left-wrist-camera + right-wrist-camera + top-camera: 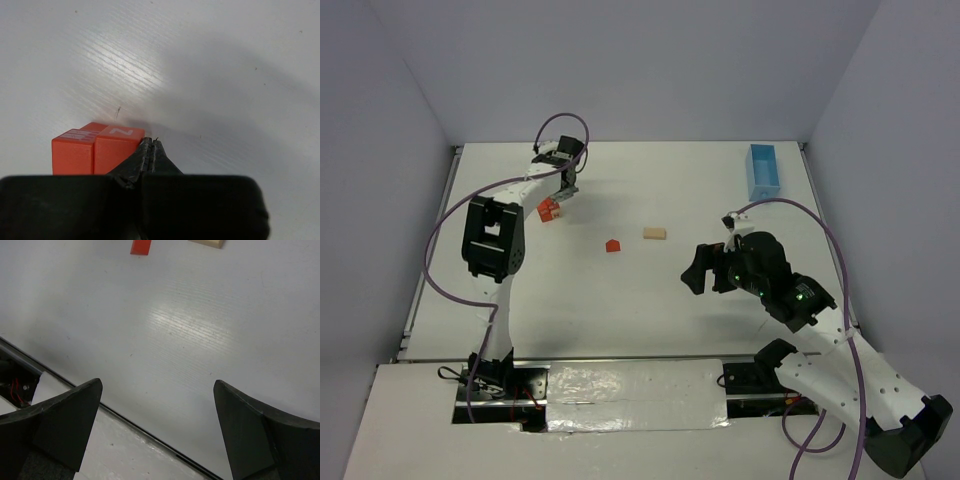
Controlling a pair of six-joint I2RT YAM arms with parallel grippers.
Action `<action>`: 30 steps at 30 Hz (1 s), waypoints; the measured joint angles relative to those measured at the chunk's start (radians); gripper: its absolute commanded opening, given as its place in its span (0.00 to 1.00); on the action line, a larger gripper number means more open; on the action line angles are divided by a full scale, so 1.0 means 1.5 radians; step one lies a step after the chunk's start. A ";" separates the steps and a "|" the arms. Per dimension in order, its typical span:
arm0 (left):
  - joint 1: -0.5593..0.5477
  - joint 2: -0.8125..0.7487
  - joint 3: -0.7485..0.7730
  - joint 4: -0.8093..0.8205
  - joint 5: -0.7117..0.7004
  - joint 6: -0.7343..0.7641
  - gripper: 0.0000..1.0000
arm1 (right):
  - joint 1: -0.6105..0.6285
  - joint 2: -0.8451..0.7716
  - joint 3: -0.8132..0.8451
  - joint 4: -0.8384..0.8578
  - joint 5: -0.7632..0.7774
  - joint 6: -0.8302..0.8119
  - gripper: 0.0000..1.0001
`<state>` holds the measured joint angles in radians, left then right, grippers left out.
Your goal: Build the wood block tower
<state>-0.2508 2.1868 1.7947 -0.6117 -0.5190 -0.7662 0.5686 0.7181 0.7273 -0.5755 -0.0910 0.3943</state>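
Red-orange at the far left of the counter (620,310): a cluster of at least three blocks, pushed unevenly together, white print on their tops. Sitting right up against the tip of the left pincer (564,192), on its left side in the wrist view; too close to call between contact and a hair's gap. Squeezed fully together, that left pincer (150,145), with nothing between its fingers. Reaching far out from the base on a long stretched arm, wrist bent down, tip low at the counter just right of the cluster of blocks (95,150).

Over toward the middle now: a small red block (613,245) and, to its right, a pale tan bar (654,233), lying apart from each other. Both well ahead of the right pincer (710,268), only just clipped by the top edge of its wrist view. Spread wide apart, the right pincer (157,387), gripping nothing, touching nothing, hanging above bare counter. Elbow folded, forearm angled in from the right base toward the middle.

And off in the far right corner, a light-blue tray (763,171), well apart from every block.
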 measured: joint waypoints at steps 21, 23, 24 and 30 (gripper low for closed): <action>0.001 -0.042 0.063 -0.026 0.009 0.037 0.00 | 0.006 0.002 0.000 0.000 0.000 -0.002 1.00; 0.011 -0.049 0.079 -0.038 0.005 0.037 0.00 | 0.007 0.002 0.000 0.000 0.000 -0.002 1.00; 0.019 -0.049 0.091 -0.043 0.005 0.037 0.00 | 0.007 0.002 0.000 0.000 0.000 -0.002 1.00; 0.059 -0.040 0.162 -0.072 0.017 0.062 0.00 | 0.007 0.002 0.000 0.000 0.000 -0.002 1.00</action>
<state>-0.1627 2.1265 2.0377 -0.7200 -0.4931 -0.6727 0.5785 0.7216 0.7269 -0.5755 -0.0910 0.3912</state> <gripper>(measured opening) 0.035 0.997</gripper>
